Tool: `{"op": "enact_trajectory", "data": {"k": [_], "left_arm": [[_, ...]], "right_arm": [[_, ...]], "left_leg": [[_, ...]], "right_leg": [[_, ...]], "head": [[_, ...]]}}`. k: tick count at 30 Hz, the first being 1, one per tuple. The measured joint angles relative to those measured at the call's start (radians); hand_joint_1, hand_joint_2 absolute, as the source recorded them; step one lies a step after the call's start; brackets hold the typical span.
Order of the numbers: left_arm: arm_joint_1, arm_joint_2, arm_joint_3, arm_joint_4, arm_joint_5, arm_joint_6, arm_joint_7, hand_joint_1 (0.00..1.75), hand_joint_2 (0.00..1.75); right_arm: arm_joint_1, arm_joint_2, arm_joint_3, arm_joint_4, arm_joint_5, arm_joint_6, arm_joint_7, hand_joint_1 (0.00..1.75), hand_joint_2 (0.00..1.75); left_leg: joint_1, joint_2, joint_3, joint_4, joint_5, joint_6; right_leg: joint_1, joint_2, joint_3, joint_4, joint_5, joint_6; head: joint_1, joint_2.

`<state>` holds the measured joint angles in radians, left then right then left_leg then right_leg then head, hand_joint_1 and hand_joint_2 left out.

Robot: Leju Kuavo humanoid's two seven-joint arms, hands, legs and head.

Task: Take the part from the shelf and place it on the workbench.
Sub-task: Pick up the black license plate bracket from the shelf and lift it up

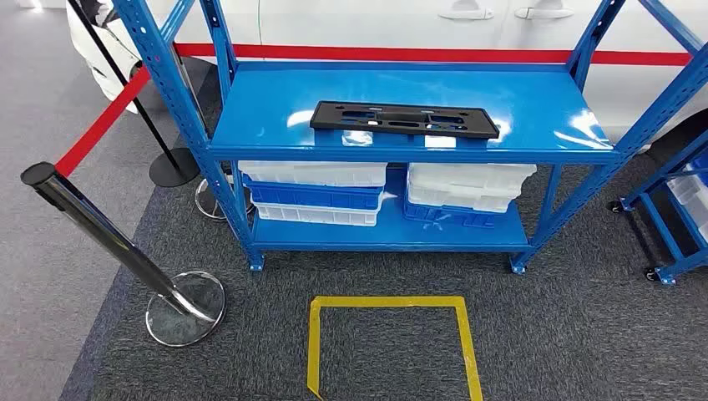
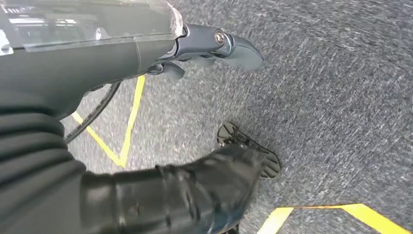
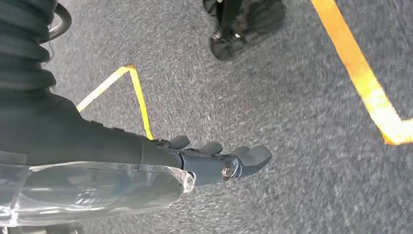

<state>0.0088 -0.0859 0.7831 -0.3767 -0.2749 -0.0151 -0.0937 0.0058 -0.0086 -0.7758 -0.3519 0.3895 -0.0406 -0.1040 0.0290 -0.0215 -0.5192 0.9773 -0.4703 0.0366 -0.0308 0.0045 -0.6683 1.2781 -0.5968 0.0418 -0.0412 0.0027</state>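
A flat black part [image 1: 404,119] is lying untouched on the top board of a blue shelf [image 1: 534,100], near its front edge, as the humanoid robot is standing on grey carpet just behind a square of yellow floor tape [image 1: 389,334]. The task is judged to be at its very start: nothing is being carried, and both arms are hanging at the robot's sides. The left hand [image 2: 209,48] is holding nothing, its fingers lying loosely apart and pointing at the carpet; the right hand [image 3: 219,158] is likewise empty, fingers slightly parted, though motion blur is leaving their exact spread somewhat uncertain. The next move is likely calling for the robot to close on the shelf, raise both arms and take the long part by its two ends, since one hand would probably struggle to balance it.

The head view is showing the part, the stacked white and blue bins [image 1: 317,194] on the lower board, a chrome stanchion [image 1: 108,242] with red belt, and a white car behind. The wrist views are instead looking down at the carpet and the tape lines, offering the close look at each hand. No counter is appearing anywhere yet.
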Motion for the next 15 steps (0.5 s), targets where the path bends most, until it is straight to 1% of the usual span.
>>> {"op": "enact_trajectory", "data": {"k": [2,3,4,5,6,7,8,9,10,11,12,13,14,15], "left_arm": [[-0.005,-0.004,0.026,0.002,-0.008,-0.001,-0.003,0.00,0.00],[-0.009,-0.008,0.052,0.004,-0.016,-0.002,-0.006,0.00,0.00],[-0.014,-0.011,0.077,0.006,-0.023,-0.002,-0.008,0.00,0.00],[-0.019,-0.013,0.103,0.008,-0.031,-0.003,-0.010,0.00,0.00],[-0.024,-0.015,0.129,0.010,-0.039,-0.003,-0.011,0.00,0.00],[-0.030,-0.017,0.154,0.012,-0.046,-0.003,-0.012,0.00,0.00],[-0.035,-0.021,0.179,0.015,-0.054,-0.004,-0.013,0.00,0.00],[-0.040,-0.024,0.203,0.019,-0.061,-0.005,-0.014,0.00,0.00],[-0.045,-0.027,0.227,0.022,-0.070,-0.005,-0.015,0.00,0.00],[-0.051,-0.030,0.252,0.025,-0.079,-0.004,-0.016,0.00,0.00],[-0.057,-0.032,0.276,0.028,-0.089,-0.003,-0.018,0.00,0.00],[-0.063,-0.033,0.299,0.031,-0.098,0.000,-0.019,0.00,0.00],[-0.068,-0.035,0.324,0.033,-0.107,0.002,-0.020,0.00,0.00],[-0.072,-0.036,0.347,0.035,-0.115,0.005,-0.022,0.00,0.00]], "right_arm": [[-0.003,0.000,-0.025,0.002,0.011,-0.002,-0.003,0.00,0.00],[-0.007,0.000,-0.050,0.004,0.023,-0.004,-0.006,0.00,0.00],[-0.013,0.000,-0.077,0.007,0.034,-0.006,-0.009,0.00,0.00],[-0.019,0.000,-0.103,0.010,0.046,-0.009,-0.012,0.00,0.00],[-0.025,0.000,-0.131,0.014,0.057,-0.012,-0.015,0.00,0.00],[-0.031,-0.001,-0.157,0.017,0.066,-0.015,-0.018,0.00,0.00],[-0.037,-0.001,-0.184,0.019,0.076,-0.017,-0.021,0.00,0.00],[-0.043,-0.001,-0.212,0.022,0.084,-0.019,-0.024,0.00,0.00],[-0.048,-0.002,-0.240,0.024,0.092,-0.021,-0.027,0.00,0.00],[-0.053,-0.002,-0.269,0.027,0.100,-0.022,-0.031,0.00,0.00],[-0.058,-0.003,-0.298,0.029,0.109,-0.022,-0.036,0.00,0.00],[-0.062,-0.003,-0.325,0.032,0.117,-0.022,-0.040,0.00,0.00],[-0.066,-0.004,-0.352,0.035,0.125,-0.022,-0.044,0.00,0.00],[-0.070,-0.005,-0.378,0.038,0.132,-0.022,-0.050,0.00,0.00]], "left_leg": [[0.004,-0.002,0.000,0.007,-0.005,-0.007],[0.008,-0.003,-0.001,0.015,-0.011,-0.016],[0.009,-0.004,-0.003,0.023,-0.018,-0.026],[0.008,-0.005,-0.006,0.030,-0.024,-0.035],[0.006,-0.006,-0.009,0.034,-0.027,-0.043],[0.005,-0.008,-0.009,0.034,-0.028,-0.049],[0.007,-0.009,-0.008,0.033,-0.028,-0.053],[0.009,-0.007,-0.008,0.039,-0.033,-0.056],[0.010,-0.002,-0.015,0.057,-0.046,-0.058],[0.011,0.004,-0.033,0.098,-0.072,-0.058],[0.010,0.010,-0.060,0.159,-0.107,-0.057],[0.008,0.013,-0.095,0.231,-0.142,-0.055],[0.006,0.014,-0.127,0.297,-0.168,-0.053],[0.004,0.014,-0.145,0.333,-0.173,-0.049]], "right_leg": [[-0.005,0.000,0.033,-0.072,0.045,0.005],[-0.009,0.002,0.063,-0.137,0.076,0.010],[-0.009,0.006,0.088,-0.192,0.099,0.012],[-0.008,0.009,0.102,-0.225,0.108,0.007],[-0.005,0.012,0.106,-0.235,0.105,0.000],[-0.002,0.013,0.105,-0.232,0.105,-0.011],[-0.002,0.012,0.104,-0.231,0.105,-0.022],[-0.002,0.010,0.104,-0.231,0.106,-0.030],[-0.001,0.007,0.103,-0.232,0.107,-0.039],[0.000,0.004,0.103,-0.234,0.108,-0.046],[0.003,0.000,0.102,-0.234,0.108,-0.051],[0.007,-0.003,0.102,-0.234,0.107,-0.054],[0.011,-0.007,0.101,-0.233,0.107,-0.057],[0.016,-0.009,0.102,-0.233,0.106,-0.059]], "head": [[0.000,0.000],[0.000,0.000],[0.000,0.000],[0.000,0.000],[-0.001,0.000],[-0.001,0.000],[-0.002,0.000],[-0.002,0.000],[-0.002,0.000],[-0.002,0.000],[-0.002,0.000],[-0.002,0.000],[-0.002,0.000],[-0.002,0.000]]}}
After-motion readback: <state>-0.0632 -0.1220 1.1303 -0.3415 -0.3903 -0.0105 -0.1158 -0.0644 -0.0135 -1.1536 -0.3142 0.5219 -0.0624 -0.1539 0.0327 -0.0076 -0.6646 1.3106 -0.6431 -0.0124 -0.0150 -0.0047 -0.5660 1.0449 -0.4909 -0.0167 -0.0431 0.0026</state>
